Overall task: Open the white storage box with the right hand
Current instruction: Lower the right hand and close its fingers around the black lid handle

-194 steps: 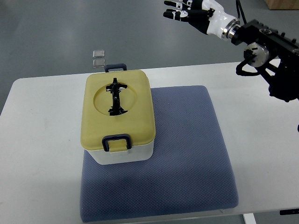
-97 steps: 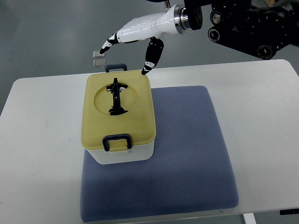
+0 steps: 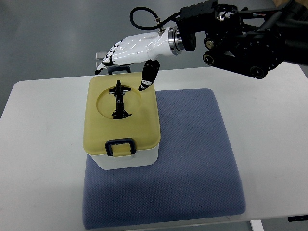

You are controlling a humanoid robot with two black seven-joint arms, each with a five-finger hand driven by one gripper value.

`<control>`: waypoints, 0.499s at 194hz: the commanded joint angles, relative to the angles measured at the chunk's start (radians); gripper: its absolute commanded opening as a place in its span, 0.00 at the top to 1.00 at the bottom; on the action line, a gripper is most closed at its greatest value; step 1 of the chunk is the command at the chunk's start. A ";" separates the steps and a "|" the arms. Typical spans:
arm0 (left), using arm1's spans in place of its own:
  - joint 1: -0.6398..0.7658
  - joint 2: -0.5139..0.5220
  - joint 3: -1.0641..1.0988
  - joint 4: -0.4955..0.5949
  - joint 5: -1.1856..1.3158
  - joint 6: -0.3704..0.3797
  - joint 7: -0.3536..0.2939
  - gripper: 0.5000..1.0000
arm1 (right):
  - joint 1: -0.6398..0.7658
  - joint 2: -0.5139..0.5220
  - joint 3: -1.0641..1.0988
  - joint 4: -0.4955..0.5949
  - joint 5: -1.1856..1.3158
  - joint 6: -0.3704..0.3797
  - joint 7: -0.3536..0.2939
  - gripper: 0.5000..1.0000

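Right hand (image 3: 126, 54) sits upper centre of frame, fingers spread and holding nothing, thumb hanging down over the far edge of the yellow lid (image 3: 121, 114). White storage box (image 3: 126, 158) is left of centre, lid shut, on the blue-grey woven mat (image 3: 192, 159) on the white surface (image 3: 38, 144). Far dark latch (image 3: 119, 70) lies just under the fingers — leave that as it is, near latch (image 3: 120, 145) too, and grip the black handle mid-lid — then lift straight up so the box doesn't slide.
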 commanded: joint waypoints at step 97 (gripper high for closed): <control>0.000 0.000 0.001 0.000 0.000 0.000 0.001 0.00 | -0.060 0.058 0.001 -0.011 0.008 -0.045 -0.002 0.59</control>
